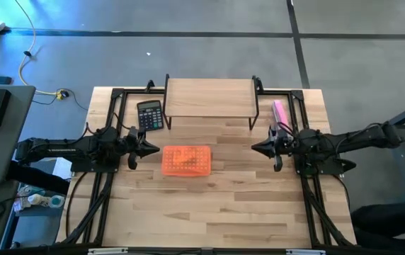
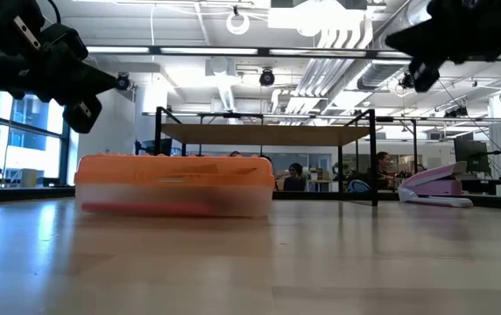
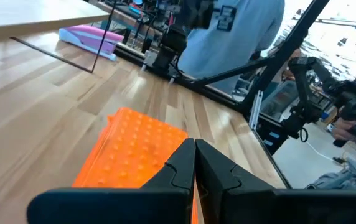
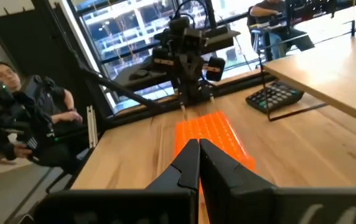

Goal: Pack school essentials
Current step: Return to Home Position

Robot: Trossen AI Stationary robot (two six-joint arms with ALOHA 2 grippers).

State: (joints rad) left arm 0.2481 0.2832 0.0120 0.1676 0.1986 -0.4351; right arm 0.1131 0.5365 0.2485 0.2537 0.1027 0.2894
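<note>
Orange supply box sits lid shut mid-table, between the two grippers and touching neither. Left gripper hangs just left of it and right gripper well to its right, both with fingers pressed together, holding nothing. Black calculator far-left, pink bar far-right.

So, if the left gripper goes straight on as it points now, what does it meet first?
Likely nothing near: the closed orange plastic box is just ahead of the shut left gripper, but the gripper is high enough to pass well over it.
</note>
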